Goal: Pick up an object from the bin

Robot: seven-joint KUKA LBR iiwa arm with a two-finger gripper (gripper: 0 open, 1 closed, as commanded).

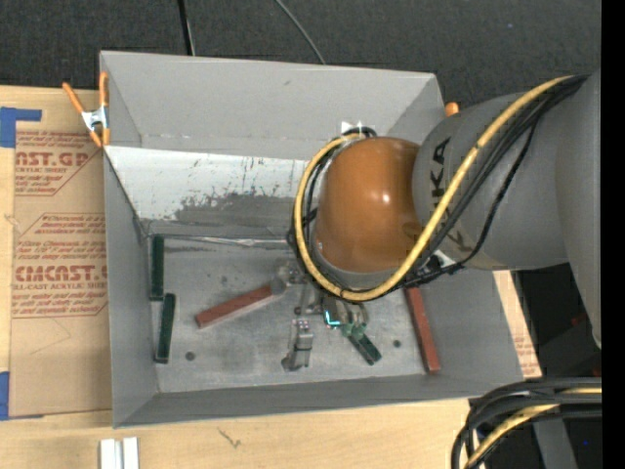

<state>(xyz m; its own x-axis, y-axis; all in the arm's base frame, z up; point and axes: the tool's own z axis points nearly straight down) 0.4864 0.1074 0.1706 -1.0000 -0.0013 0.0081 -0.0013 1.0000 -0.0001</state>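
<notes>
My gripper (303, 340) reaches down under the orange dome to the bin floor, front middle. A short dark green stick (366, 345) lies slanted just to its right, its upper end tucked under the gripper. Left of the gripper a red-brown flat stick (234, 306) lies at a slant on the floor. A red stick (423, 330) lies along the right wall, a little beyond the green one.
Two dark green sticks (156, 267) (164, 327) lie end to end along the left wall. The arm and its dome cover the bin's right middle. The sloped back wall rises behind.
</notes>
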